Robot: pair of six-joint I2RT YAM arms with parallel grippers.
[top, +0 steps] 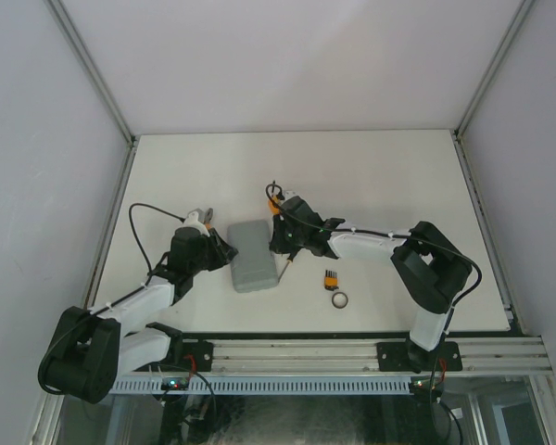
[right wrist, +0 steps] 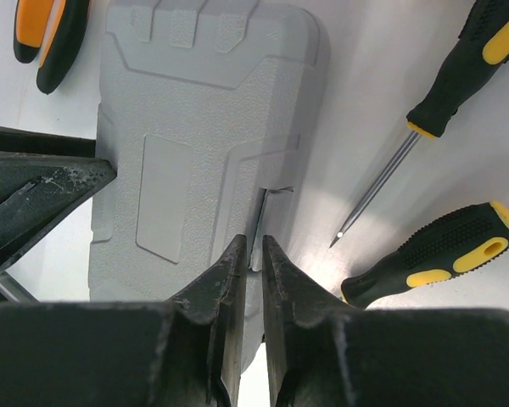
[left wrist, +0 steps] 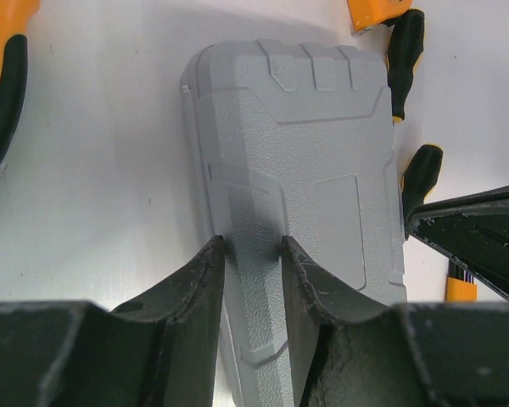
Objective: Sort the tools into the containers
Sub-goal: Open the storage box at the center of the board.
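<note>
Closed case (top: 253, 255) at the centre of the counter (top: 371, 176). The left gripper (left wrist: 250, 246), jaws apart, apparently steadies its 9 o'clock edge. The right gripper (right wrist: 253, 246), jaws almost together, nips the 3 o'clock seam, presumably to raise the lid.

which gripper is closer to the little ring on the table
Right. The right gripper is at the right edge of the case, on the side of the ring; the left gripper is at its left edge, farther off.

Narrowed fingers (right wrist: 227, 292) pinch edge of grey case (right wrist: 187, 127).
</note>
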